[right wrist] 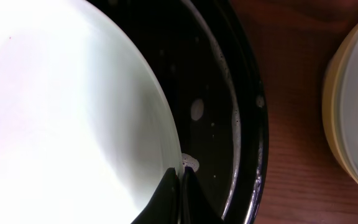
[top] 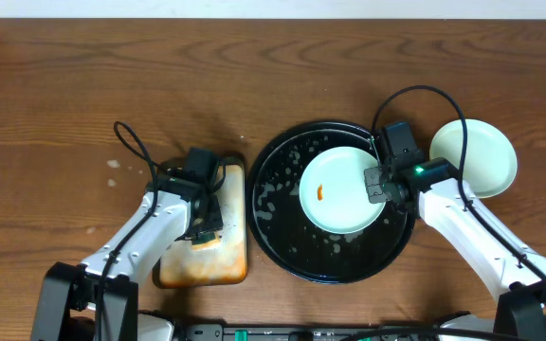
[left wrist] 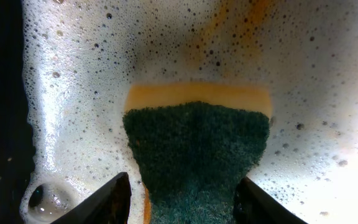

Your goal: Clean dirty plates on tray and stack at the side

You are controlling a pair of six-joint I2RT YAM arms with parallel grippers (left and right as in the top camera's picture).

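A pale mint-green plate (top: 341,194) with a small orange smear lies in the black round tray (top: 282,237), which holds specks of foam. My right gripper (top: 375,182) is shut on this plate's right rim; in the right wrist view its fingers (right wrist: 181,171) pinch the rim of the plate (right wrist: 73,112) over the tray (right wrist: 229,93). Two more plates (top: 474,156) are stacked on the table right of the tray, a mint one on a pale yellow one (right wrist: 353,106). My left gripper (top: 204,227) is down in the orange tray; its fingers (left wrist: 182,180) are open around the sponge.
The rusty-orange rectangular tray (top: 230,256) stands left of the black tray and is full of white foam (left wrist: 316,93). The green-yellow sponge (left wrist: 197,143) lies in it, green side up. Bare wooden table (top: 254,66) runs along the back.
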